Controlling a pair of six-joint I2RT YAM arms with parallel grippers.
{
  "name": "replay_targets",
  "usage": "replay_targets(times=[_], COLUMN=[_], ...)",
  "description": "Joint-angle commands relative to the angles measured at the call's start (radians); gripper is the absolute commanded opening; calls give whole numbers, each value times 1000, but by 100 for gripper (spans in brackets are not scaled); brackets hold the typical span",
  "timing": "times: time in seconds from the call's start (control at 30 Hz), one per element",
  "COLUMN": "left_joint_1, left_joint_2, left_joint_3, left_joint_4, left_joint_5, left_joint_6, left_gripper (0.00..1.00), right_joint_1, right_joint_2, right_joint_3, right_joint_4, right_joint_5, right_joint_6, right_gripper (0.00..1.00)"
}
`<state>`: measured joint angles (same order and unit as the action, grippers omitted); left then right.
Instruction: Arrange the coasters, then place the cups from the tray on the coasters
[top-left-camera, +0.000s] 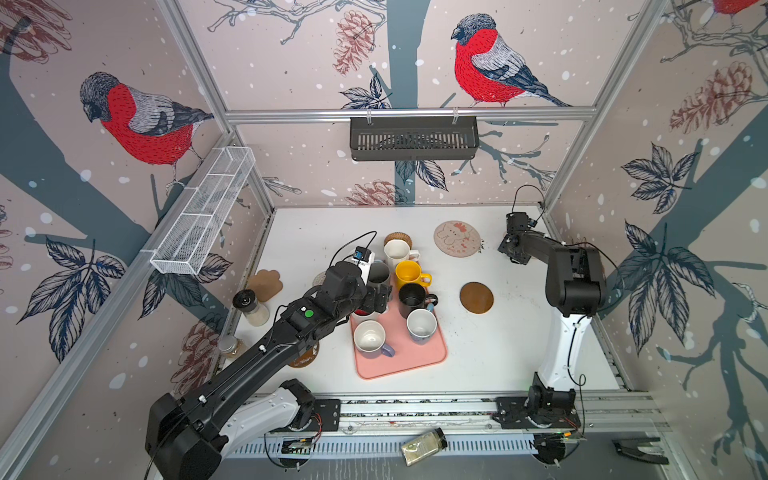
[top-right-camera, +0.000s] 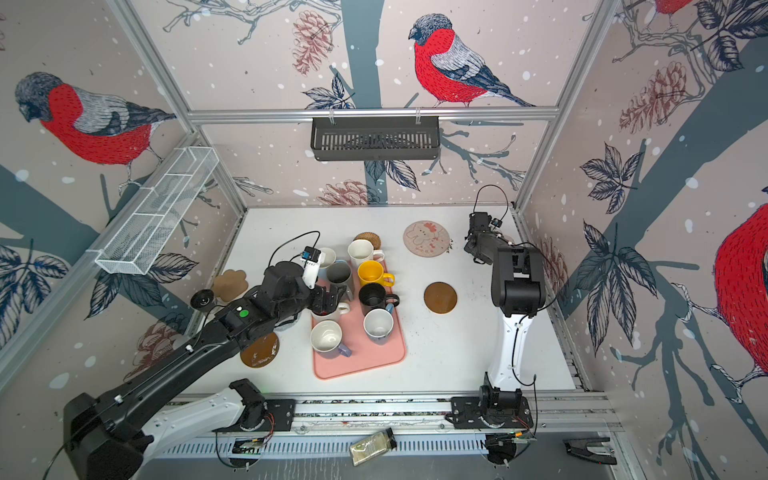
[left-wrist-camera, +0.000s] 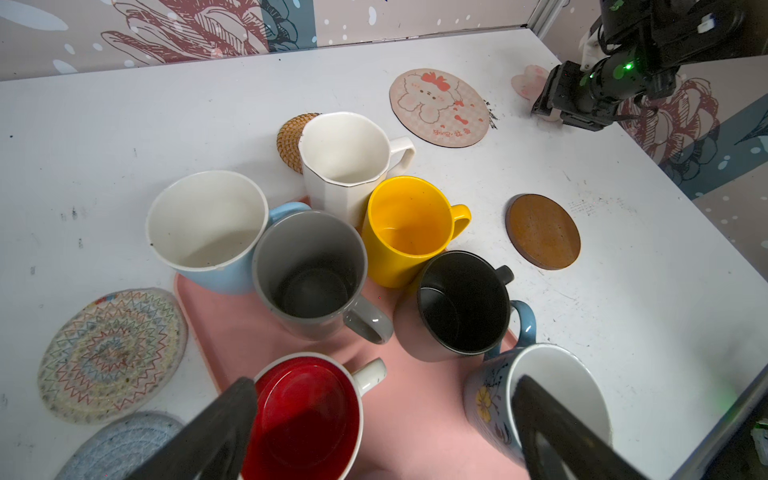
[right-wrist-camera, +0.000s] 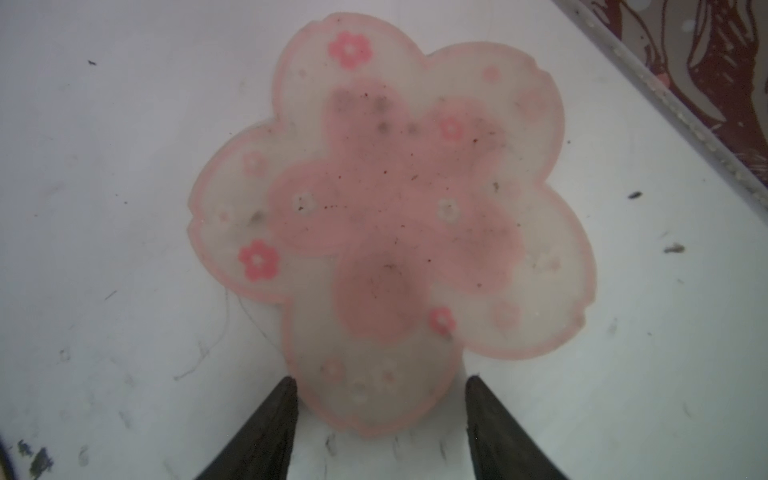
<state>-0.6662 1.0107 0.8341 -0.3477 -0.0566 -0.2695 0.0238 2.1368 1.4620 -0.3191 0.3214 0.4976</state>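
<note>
White table (top-left-camera: 519, 353) carries everything. Salmon-pink tray (top-left-camera: 411, 361) lies centre-front, long axis front to back. Left gripper (left-wrist-camera: 384, 386) hangs well above the tray's left side, jaws spread wide, nothing between them; in the left wrist view one finger overlaps the red-lined white mug (left-wrist-camera: 307, 415), the other the blue floral mug (left-wrist-camera: 486, 395). Right gripper (right-wrist-camera: 379, 379) is at the far right corner, tips down at the table, jaws apart, straddling one petal of the pink flower coaster (right-wrist-camera: 386, 208), which lies flat; contact with the petal cannot be told. Crowded on the tray: lavender mug (top-left-camera: 370, 337), black mug (top-left-camera: 412, 297), yellow mug (top-left-camera: 407, 274), grey mug (top-left-camera: 379, 274), light blue mug (left-wrist-camera: 208, 224), and white faceted mug (top-left-camera: 397, 251) at the far end. Coasters on bare table: pink cartoon round (top-left-camera: 457, 240) far right of the mugs; dark brown disc (top-left-camera: 476, 297) right of the tray; second brown disc (top-right-camera: 259, 351) left of it, partly under the left arm; tan paw (top-left-camera: 266, 284) far left; cream woven round (left-wrist-camera: 110, 355) just beside the tray; blue-grey round (left-wrist-camera: 120, 444) beside that; rattan round (top-left-camera: 398, 239) behind the white faceted mug.
</note>
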Motion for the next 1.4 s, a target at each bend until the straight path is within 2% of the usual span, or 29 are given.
replay_targets(times=[0.0,0.2,0.37,0.53,0.7,0.93,1.37], left_joint_1=[-1,-1,-1,-3,-7,-10,-12], left_joint_2=[9,15,23,26,10,-4,4], left_joint_3=[4,6,21,53,43,16,20], left_joint_4=[8,8,-3,-32,-45,-49,-44], left_joint_5=[-23,-35,-56,-72,-95,-94,-107], left_joint_6=[5,2,-1,-3,-11,-26,-14], left_gripper=[96,96,96,97,97,97,97], right_joint_1=[13,92,223,368,535,657,615], right_joint_2=[-60,-276,-490,-700,-822,-851,-632], right_joint_3=[-8,-59,-231,-433,-589,-729,-697], right_joint_4=[-202,-254,-270,-282,-288,-200,-85], right_joint_5=[-38,-40,-19,3,25,5,-45], right_joint_6=[-27,-28,-13,78,231,343,351], right_gripper=[70,83,94,95,95,100,100])
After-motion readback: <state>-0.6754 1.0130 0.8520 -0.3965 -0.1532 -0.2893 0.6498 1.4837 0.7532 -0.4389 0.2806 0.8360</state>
